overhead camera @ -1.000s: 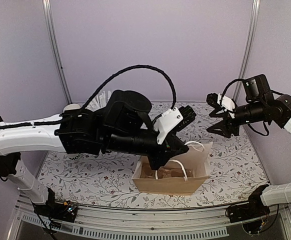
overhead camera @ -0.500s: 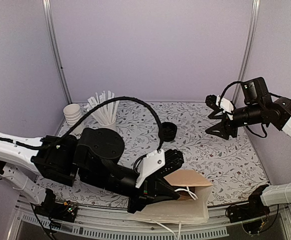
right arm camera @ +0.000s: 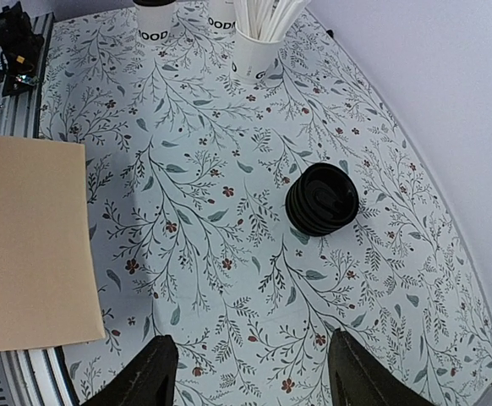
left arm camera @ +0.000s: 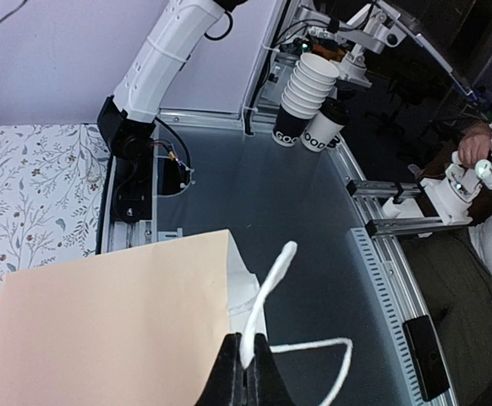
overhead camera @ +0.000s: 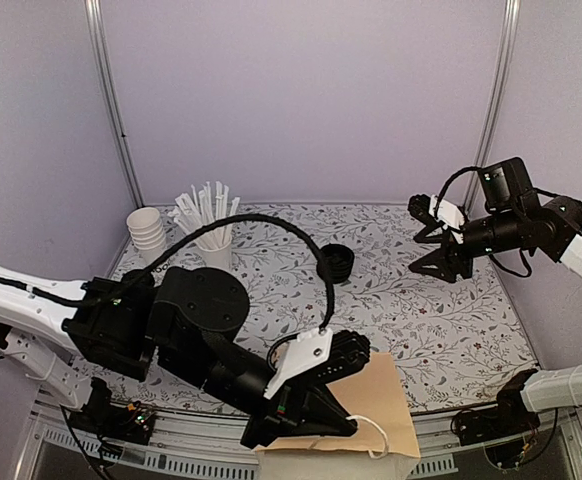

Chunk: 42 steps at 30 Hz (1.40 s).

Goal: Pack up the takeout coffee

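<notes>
Paper bag dragged from mid-desk to the near edge; it now hangs tilted at the bottom of the top view, overhanging. Left hand clenched on its white cord handle; that pull probably tipped it. Right hand spread, empty, parked upper right. Takeout coffee stands lidded beside the cup stack, top edge of the right wrist view, unpacked.

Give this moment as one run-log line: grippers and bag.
left gripper shut on bag handle | paper bag held up by its handle at near table edge | right gripper open, empty, above table | takeout coffee outside bag
</notes>
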{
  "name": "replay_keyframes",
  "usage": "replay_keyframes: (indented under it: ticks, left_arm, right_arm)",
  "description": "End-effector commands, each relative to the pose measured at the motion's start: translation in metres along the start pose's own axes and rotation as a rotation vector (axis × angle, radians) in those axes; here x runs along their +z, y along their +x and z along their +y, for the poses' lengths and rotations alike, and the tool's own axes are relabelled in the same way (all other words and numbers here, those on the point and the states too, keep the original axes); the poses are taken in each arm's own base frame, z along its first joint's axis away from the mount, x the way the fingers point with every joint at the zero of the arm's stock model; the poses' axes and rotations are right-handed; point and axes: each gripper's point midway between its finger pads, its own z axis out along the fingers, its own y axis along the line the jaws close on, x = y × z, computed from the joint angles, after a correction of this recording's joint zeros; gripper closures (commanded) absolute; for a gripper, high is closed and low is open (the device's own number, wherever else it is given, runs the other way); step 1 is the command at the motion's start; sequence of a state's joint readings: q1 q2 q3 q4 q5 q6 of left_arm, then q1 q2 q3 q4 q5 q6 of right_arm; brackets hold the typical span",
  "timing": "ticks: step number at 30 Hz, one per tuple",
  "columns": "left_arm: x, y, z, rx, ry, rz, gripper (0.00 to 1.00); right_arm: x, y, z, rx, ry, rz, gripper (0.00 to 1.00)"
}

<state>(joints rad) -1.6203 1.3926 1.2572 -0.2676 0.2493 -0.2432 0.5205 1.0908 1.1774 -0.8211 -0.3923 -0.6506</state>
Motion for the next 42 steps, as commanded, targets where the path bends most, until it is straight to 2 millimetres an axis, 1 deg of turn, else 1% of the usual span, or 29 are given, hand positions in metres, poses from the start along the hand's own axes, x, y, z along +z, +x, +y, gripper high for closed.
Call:
replay_keyframes:
  ticks: [1, 3, 6, 10, 13, 15, 17, 18, 19, 21, 22, 23, 25, 26, 27, 29, 30, 32, 34, 35, 38, 40, 42]
  left_arm:
    - [-0.021, -0.028, 0.006, 0.045, -0.082, -0.086, 1.0]
    - [-0.03, -0.042, 0.03, 0.053, -0.192, -0.119, 1.0]
    - [-0.05, -0.059, 0.079, 0.043, -0.332, -0.158, 1.0]
    - [-0.067, -0.075, 0.138, 0.03, -0.401, -0.191, 1.0]
    - [-0.074, -0.083, 0.191, -0.002, -0.491, -0.178, 1.0]
    - [-0.079, -0.086, 0.224, -0.036, -0.548, -0.168, 1.0]
    - [-0.085, -0.084, 0.257, -0.08, -0.611, -0.163, 1.0]
    - [-0.089, -0.082, 0.271, -0.104, -0.631, -0.165, 1.0]
    - [-0.093, -0.08, 0.282, -0.128, -0.641, -0.169, 0.98]
    - [-0.099, -0.079, 0.297, -0.163, -0.63, -0.183, 0.95]
    - [-0.101, -0.078, 0.301, -0.174, -0.623, -0.193, 0.93]
    - [-0.102, -0.079, 0.302, -0.18, -0.609, -0.202, 0.87]
    - [-0.107, -0.083, 0.3, -0.183, -0.589, -0.219, 0.71]
    - [-0.108, -0.085, 0.297, -0.178, -0.574, -0.223, 0.6]
    - [-0.109, -0.089, 0.29, -0.161, -0.553, -0.227, 0.52]
    - [-0.118, -0.093, 0.272, -0.136, -0.519, -0.236, 0.4]
    - [-0.122, -0.093, 0.262, -0.119, -0.495, -0.235, 0.35]
    - [-0.128, -0.085, 0.244, -0.093, -0.456, -0.221, 0.23]
    - [-0.131, -0.07, 0.236, -0.088, -0.448, -0.186, 0.18]
    - [-0.132, -0.062, 0.237, -0.098, -0.462, -0.159, 0.18]
    - [-0.13, -0.04, 0.249, -0.135, -0.517, -0.075, 0.17]
    - [-0.125, -0.024, 0.258, -0.159, -0.538, -0.014, 0.19]
    - [-0.118, -0.013, 0.263, -0.173, -0.541, 0.05, 0.22]
  right_arm:
    - [-0.002, -0.001, 0.002, 0.002, -0.008, -0.015, 0.36]
    - [-0.002, -0.002, 0.002, 0.0, -0.011, -0.021, 0.36]
    - [-0.005, -0.007, 0.001, -0.006, -0.009, -0.032, 0.36]
    - [-0.008, -0.015, -0.005, -0.008, 0.004, -0.035, 0.36]
    - [-0.011, -0.02, -0.011, -0.01, 0.029, -0.032, 0.36]
    - [-0.013, -0.023, -0.014, -0.012, 0.043, -0.034, 0.36]
    - [-0.016, -0.026, -0.014, -0.016, 0.044, -0.043, 0.36]
    - [-0.018, -0.03, -0.013, -0.017, 0.035, -0.054, 0.36]
    - [-0.02, -0.031, -0.011, -0.018, 0.027, -0.061, 0.36]
    - [-0.024, -0.036, -0.007, -0.02, 0.006, -0.075, 0.36]
    - [-0.027, -0.039, -0.001, -0.028, -0.022, -0.085, 0.36]
    - [-0.032, -0.043, 0.01, -0.039, -0.08, -0.106, 0.35]
    - [-0.043, -0.05, 0.033, -0.086, -0.185, -0.159, 0.34]
    - [-0.05, -0.055, 0.043, -0.106, -0.229, -0.19, 0.31]
    - [-0.054, -0.059, 0.05, -0.106, -0.271, -0.212, 0.29]
    - [-0.057, -0.063, 0.067, -0.084, -0.386, -0.24, 0.25]
    - [-0.057, -0.065, 0.074, -0.079, -0.435, -0.251, 0.24]
    - [-0.052, -0.069, 0.086, -0.087, -0.503, -0.24, 0.23]
    - [-0.044, -0.07, 0.095, -0.112, -0.526, -0.21, 0.23]
    - [-0.04, -0.07, 0.099, -0.127, -0.53, -0.199, 0.23]
    - [-0.027, -0.07, 0.106, -0.159, -0.522, -0.155, 0.23]
    - [-0.017, -0.067, 0.113, -0.175, -0.531, -0.117, 0.24]
    - [-0.009, -0.062, 0.127, -0.191, -0.571, -0.074, 0.26]
